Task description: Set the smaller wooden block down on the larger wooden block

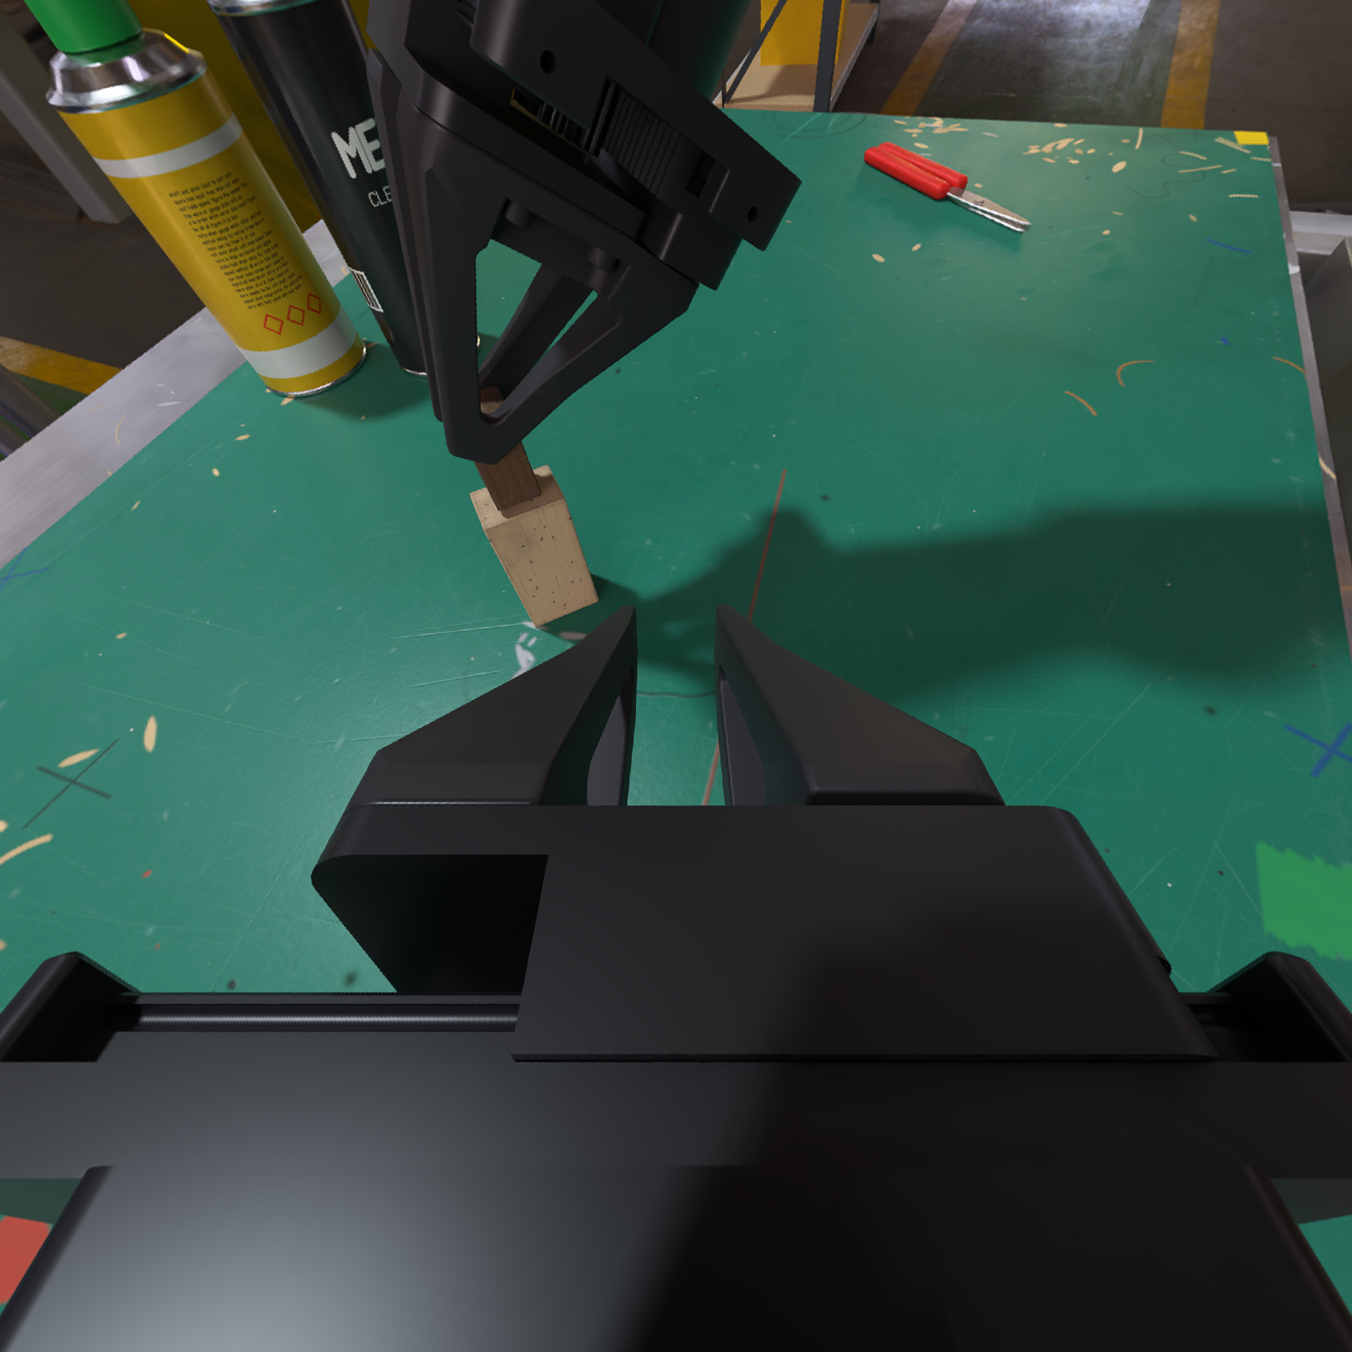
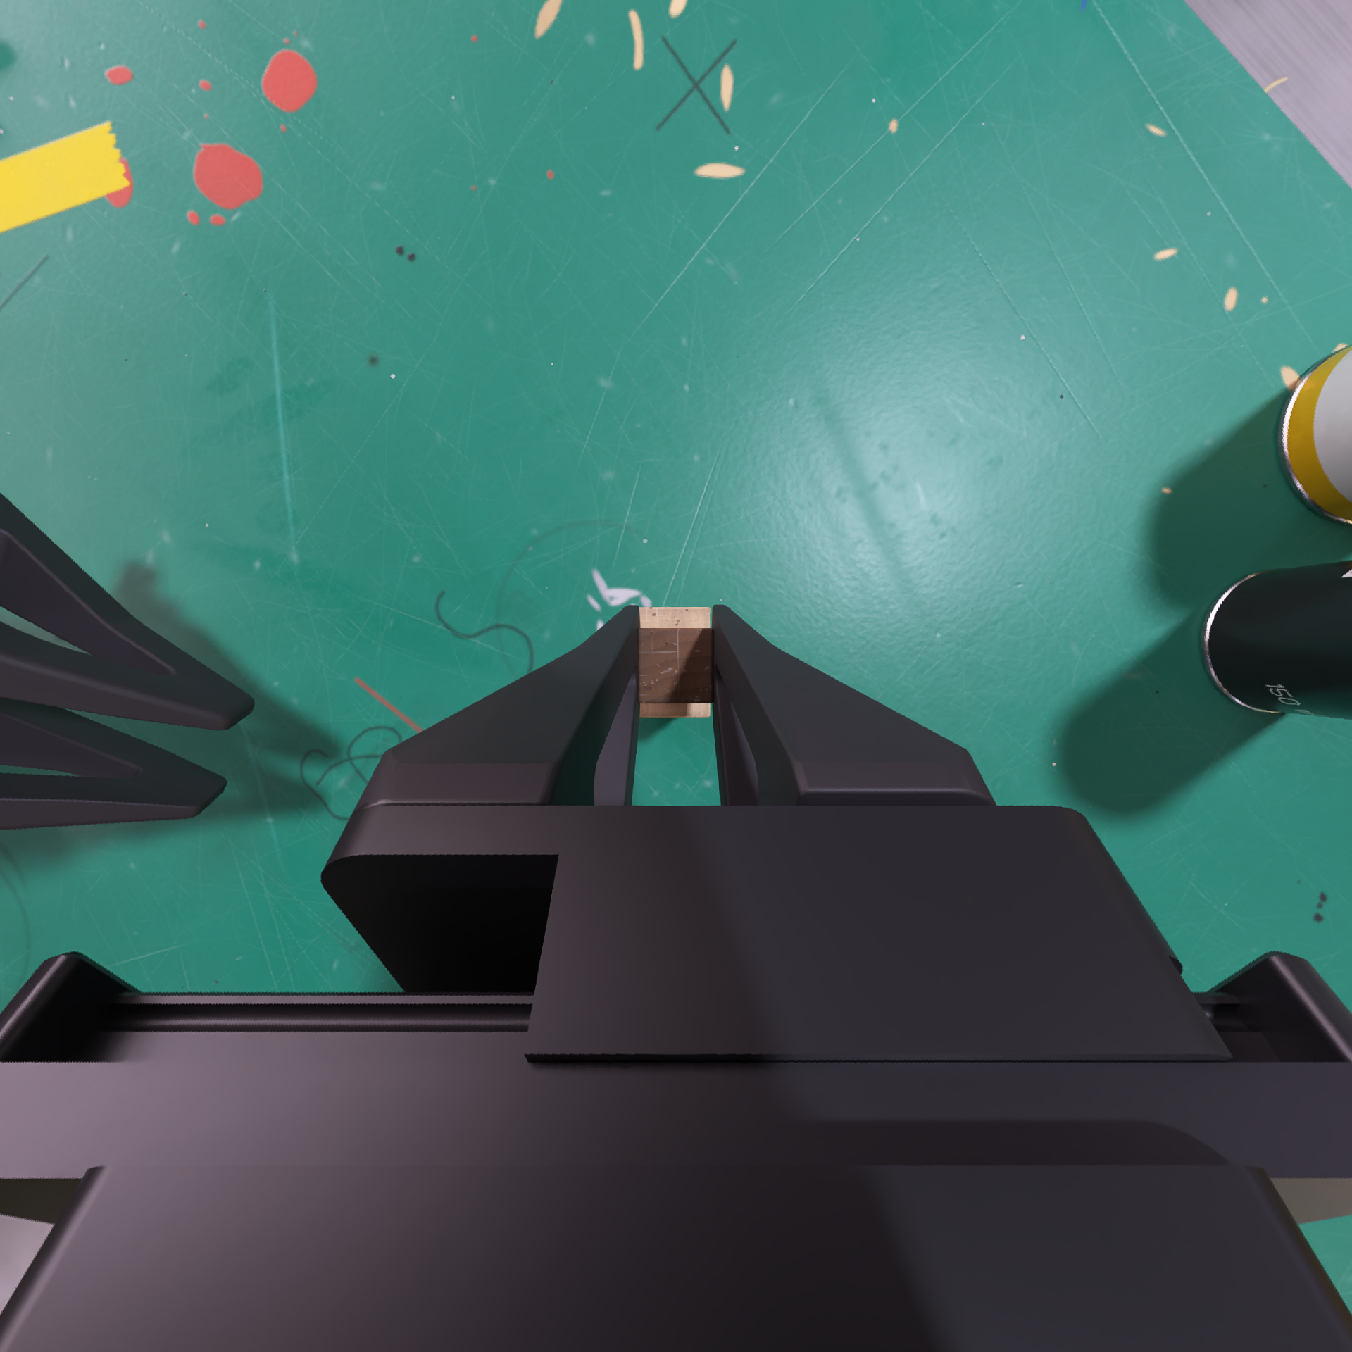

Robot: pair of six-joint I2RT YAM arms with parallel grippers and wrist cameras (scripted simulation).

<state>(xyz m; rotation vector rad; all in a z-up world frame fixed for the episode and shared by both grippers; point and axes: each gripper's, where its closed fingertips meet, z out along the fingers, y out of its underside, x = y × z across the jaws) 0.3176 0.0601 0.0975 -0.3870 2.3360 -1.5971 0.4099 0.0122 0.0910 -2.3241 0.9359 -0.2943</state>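
The larger block [image 1: 545, 563] is pale wood and stands on the green mat. The smaller block [image 1: 510, 479] is dark brown. My right gripper [image 1: 486, 439] is shut on it from above and holds it at the larger block's top face, where the two seem to touch. In the right wrist view the brown block [image 2: 673, 662] sits between the right gripper's [image 2: 674, 622] fingers, with the pale block's [image 2: 673, 617] edges showing beyond it. My left gripper [image 1: 675, 622] is slightly open and empty, just right of the pale block's base.
A yellow spray can [image 1: 212, 227] and a dark can [image 1: 344, 183] stand behind the blocks by the mat's left edge. A red-handled tool [image 1: 929, 179] lies at the far right. The left gripper's fingers [image 2: 146, 702] show at the left of the right wrist view.
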